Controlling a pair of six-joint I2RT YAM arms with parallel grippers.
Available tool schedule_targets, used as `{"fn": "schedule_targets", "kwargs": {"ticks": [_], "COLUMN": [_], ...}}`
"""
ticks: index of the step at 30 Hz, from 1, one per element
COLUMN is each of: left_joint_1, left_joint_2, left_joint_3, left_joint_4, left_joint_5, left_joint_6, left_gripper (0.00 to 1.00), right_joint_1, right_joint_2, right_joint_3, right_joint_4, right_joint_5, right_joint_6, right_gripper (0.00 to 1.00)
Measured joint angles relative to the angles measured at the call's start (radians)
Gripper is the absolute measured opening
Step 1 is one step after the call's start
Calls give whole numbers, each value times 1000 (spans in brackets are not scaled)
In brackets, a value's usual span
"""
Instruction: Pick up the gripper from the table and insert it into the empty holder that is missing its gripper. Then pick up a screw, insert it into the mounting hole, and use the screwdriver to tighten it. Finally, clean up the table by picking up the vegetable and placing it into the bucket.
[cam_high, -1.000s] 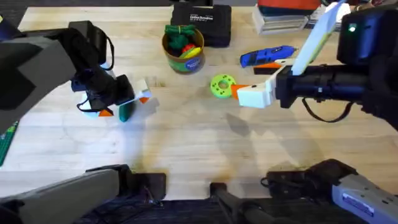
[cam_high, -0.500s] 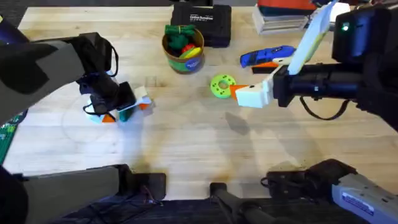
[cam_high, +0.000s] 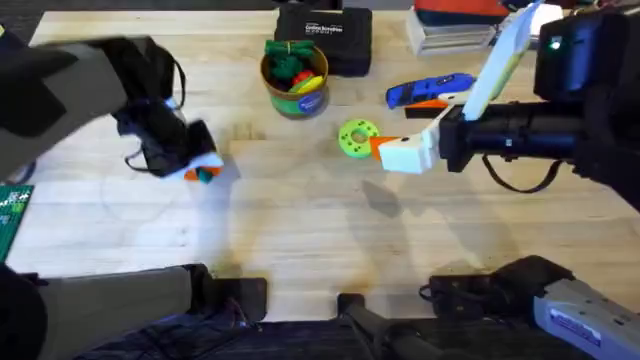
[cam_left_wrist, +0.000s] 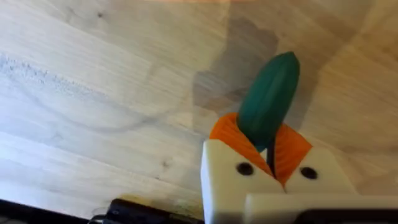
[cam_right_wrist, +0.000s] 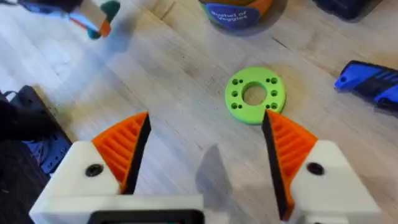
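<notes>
Left wrist view: left gripper (cam_left_wrist: 273, 155) clamped on one vegetable (cam_left_wrist: 268, 99), its tip poking out past the pads, above the table (cam_left_wrist: 93, 93). Right gripper (cam_right_wrist: 205, 155) jaws apart, just beside one green disc (cam_right_wrist: 255, 94). One bucket (cam_high: 295, 75), one screwdriver (cam_high: 430, 92).

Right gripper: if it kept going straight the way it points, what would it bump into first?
Probably the green ring-shaped disc. The right gripper has its jaws open and aims across the table at it. It might slide just over the disc, since height is hard to judge.
</notes>
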Motion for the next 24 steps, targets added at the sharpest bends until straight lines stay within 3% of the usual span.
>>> {"fn": "schedule_targets", "kwargs": {"ticks": [5, 9, 17, 20, 24], "left_joint_1": [-13, -64, -264, -320, -348], "left_joint_2": [0, 0, 16, 42, 95], "left_joint_3": [213, 323, 344, 344, 344], "left_joint_4": [19, 140, 413, 435, 390], "left_joint_5": [117, 213, 290, 295, 272], "left_joint_6": [7, 8, 5, 3, 3], "left_gripper": [20, 20, 20, 20, 20], "right_joint_1": [0, 0, 0, 0, 0], "right_joint_2": [0, 0, 0, 0, 0], "right_joint_3": [0, 0, 0, 0, 0], "right_joint_4": [0, 0, 21, 30, 31], "right_joint_5": [0, 0, 0, 0, 0], "right_joint_6": [0, 0, 0, 0, 0], "right_gripper": [993, 994, 994, 994, 994]}}
